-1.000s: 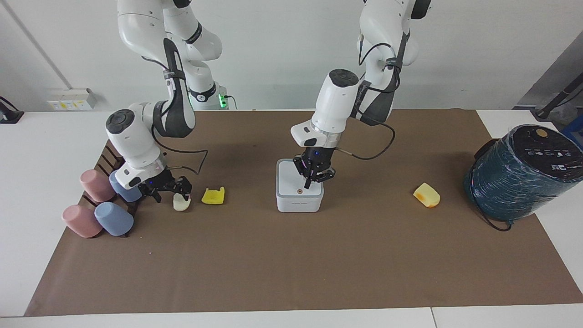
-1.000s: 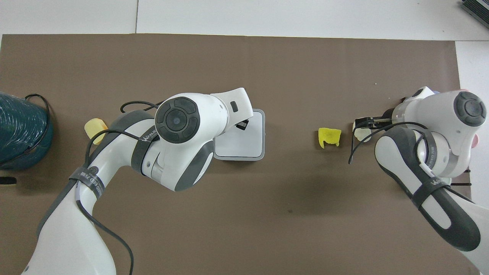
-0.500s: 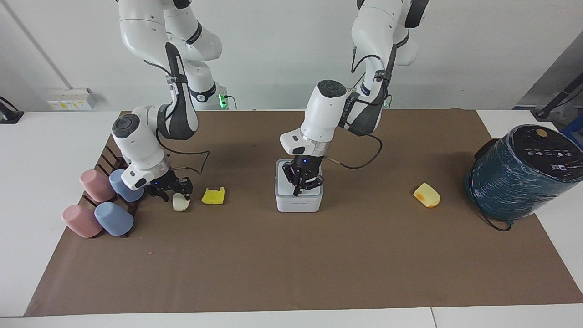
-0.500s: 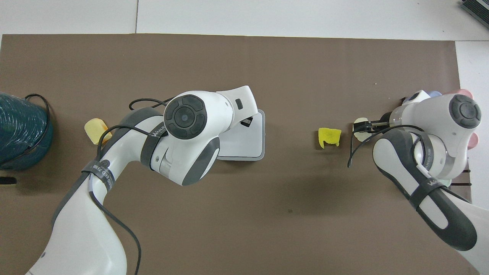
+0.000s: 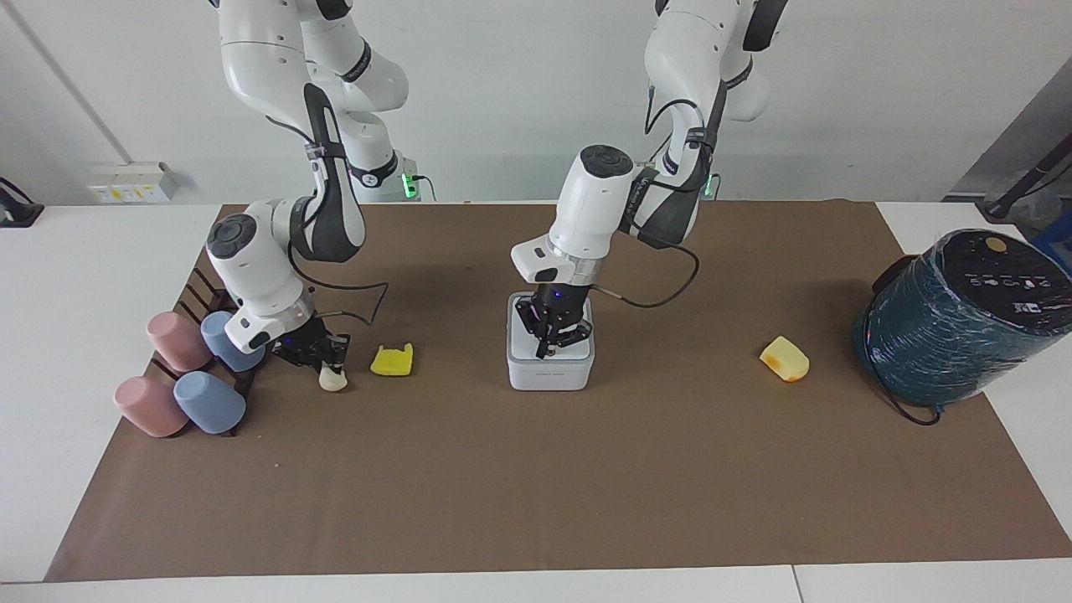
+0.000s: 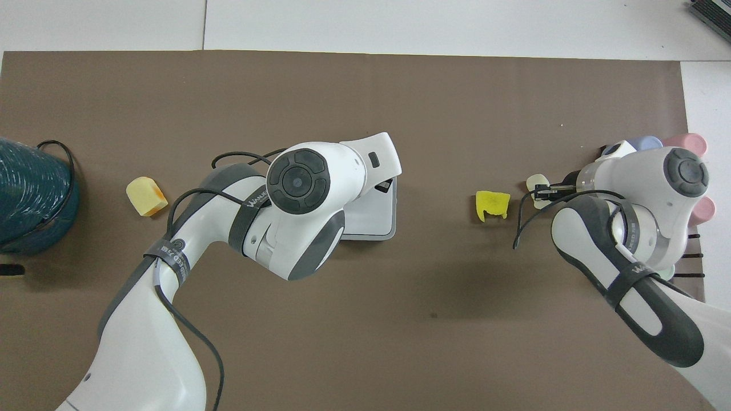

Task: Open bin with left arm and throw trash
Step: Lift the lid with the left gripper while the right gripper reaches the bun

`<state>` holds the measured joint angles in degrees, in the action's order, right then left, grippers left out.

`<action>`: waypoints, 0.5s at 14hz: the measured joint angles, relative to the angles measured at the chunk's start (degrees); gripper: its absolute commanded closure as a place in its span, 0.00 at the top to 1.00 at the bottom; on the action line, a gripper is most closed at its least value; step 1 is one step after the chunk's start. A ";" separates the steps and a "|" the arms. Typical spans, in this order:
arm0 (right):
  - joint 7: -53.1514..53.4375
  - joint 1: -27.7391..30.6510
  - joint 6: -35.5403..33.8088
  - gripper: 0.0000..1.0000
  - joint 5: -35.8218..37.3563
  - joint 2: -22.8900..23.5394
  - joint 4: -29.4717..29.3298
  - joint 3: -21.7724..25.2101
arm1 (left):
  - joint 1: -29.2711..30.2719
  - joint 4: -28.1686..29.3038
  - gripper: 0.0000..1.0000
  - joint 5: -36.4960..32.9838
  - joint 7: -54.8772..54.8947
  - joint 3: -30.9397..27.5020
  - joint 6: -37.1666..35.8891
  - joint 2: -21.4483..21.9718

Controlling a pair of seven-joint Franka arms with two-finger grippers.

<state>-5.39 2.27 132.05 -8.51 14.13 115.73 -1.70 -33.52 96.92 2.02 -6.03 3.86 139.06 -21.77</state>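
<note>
The bin [image 5: 578, 360] is a small white box on the brown mat, lid down. My left gripper [image 5: 548, 347] is shut and points straight down, its tips on the lid where the orange button is, hiding it. In the overhead view the left arm covers most of the bin [image 6: 377, 220]. My right gripper [image 5: 329, 365] is closing on the cream-white lump [image 5: 334, 382], which rests on the mat beside the cups; the lump [image 6: 534, 182] also shows from above. The bright yellow ragged piece [image 5: 392, 360] lies beside it. The pale yellow wedge [image 5: 785, 358] lies toward the left arm's end.
A dark teal wrapped cylinder [image 5: 955, 322] stands at the left arm's end of the table. Pink and blue cups [image 5: 180, 373] lie on a dark rack at the right arm's end, close to my right gripper. A brown mat [image 5: 536, 486] covers the table.
My left gripper has moved slightly across the lid. My right gripper's fingers are closing around the cream-white lump, which now stands more upright.
</note>
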 measured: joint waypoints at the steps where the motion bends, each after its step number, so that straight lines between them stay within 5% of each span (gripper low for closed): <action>1: 0.77 -0.02 -5.57 0.00 -0.11 -0.95 -3.30 -0.05 | 0.00 -0.32 0.00 0.09 -0.01 0.00 -1.70 0.44; 7: 7.14 -0.14 -23.69 0.00 -3.34 -7.89 -11.88 -0.90 | 0.14 -0.96 0.00 0.22 -0.39 -0.56 -18.90 9.45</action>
<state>1.76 2.13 108.36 -11.85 6.23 103.84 -2.60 -33.37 95.96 2.24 -6.42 3.30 120.16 -12.33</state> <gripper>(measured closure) 0.885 0.987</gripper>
